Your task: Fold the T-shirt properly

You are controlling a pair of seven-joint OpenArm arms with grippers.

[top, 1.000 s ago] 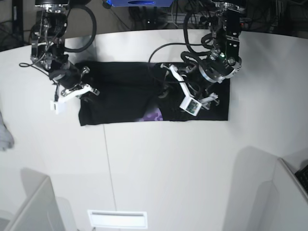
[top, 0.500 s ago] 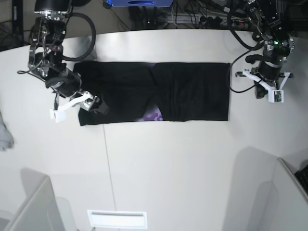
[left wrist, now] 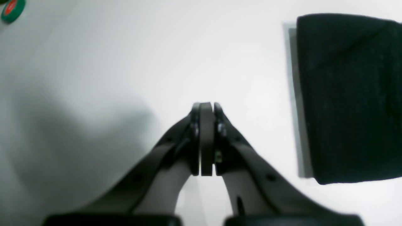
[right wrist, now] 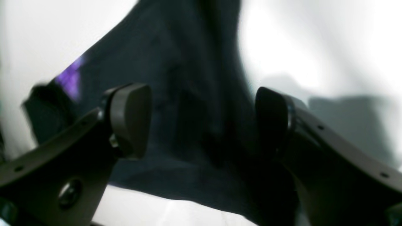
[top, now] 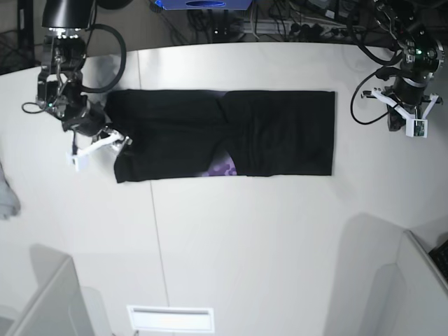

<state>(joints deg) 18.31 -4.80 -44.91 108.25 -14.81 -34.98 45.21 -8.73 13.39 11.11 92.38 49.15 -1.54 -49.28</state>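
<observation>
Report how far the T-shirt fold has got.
Done: the large black cloth T-shirt lies as a long flat band on the white table. In hand: nothing gripped; the right tool is open over its end, the left tool shut beside it. Left: fold the band across; purple print shows.

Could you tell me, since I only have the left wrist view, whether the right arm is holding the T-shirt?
Observer: No. The right gripper has its jaws open, with the T-shirt lying below them, not pinched.
Operator: Where is that arm working?
Observer: At the shirt's end opposite yours, in the base view beside the left edge.
Operator: Does any print show?
Observer: Yes, a purple patch peeks out along the near edge, mid-length.
Operator: And my own arm?
Observer: The left gripper sits off the cloth over bare table.
</observation>
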